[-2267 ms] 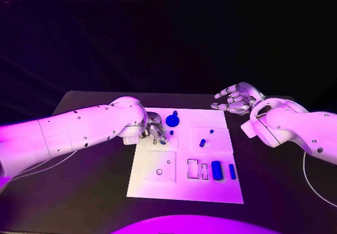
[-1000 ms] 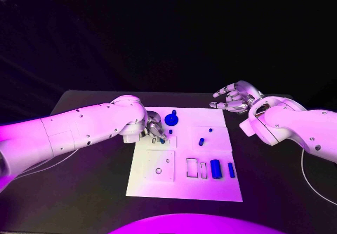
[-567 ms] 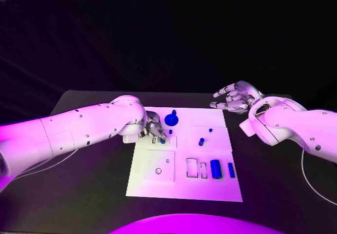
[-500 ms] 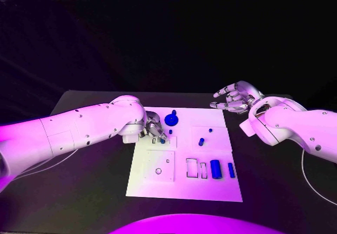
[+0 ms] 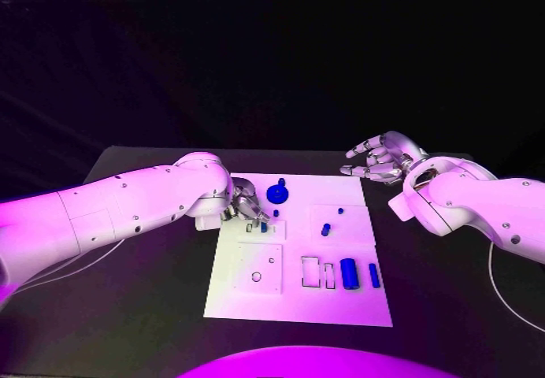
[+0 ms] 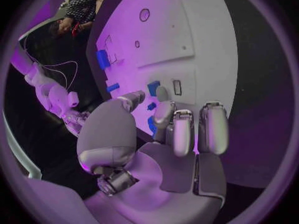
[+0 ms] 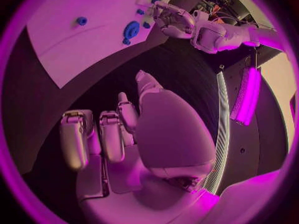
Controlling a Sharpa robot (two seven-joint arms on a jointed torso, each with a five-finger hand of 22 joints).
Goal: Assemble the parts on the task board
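Task board (image 5: 341,303), the white plate, lies mid-surface (image 5: 136,315) between the two arms. Nearest on it, and well clear of both hands, a short row of two blue bars (image 5: 350,273) stands beside two empty rectangular slots (image 5: 311,271); beside them a raised square plate (image 5: 261,268) shows a small round hole. This near half is open room with nothing over it.

Farther in, two small blue pegs sit close together toward the right arm's side. The left hand (image 5: 246,206) hangs over the board's left edge, its fingers (image 6: 176,129) curled down around a small blue piece (image 6: 153,88) beside a narrow slot. They seem to be pinching or pressing it, probably to seat it, though I cannot tell whether they truly grip it. Just beyond those fingertips stands a round blue knob (image 5: 278,192), close enough to be knocked.

Farthest, the right hand (image 5: 380,160) hovers off the board's far right corner over the dark surface, fingers loosely spread and empty, apparently parked to leave the left hand room.
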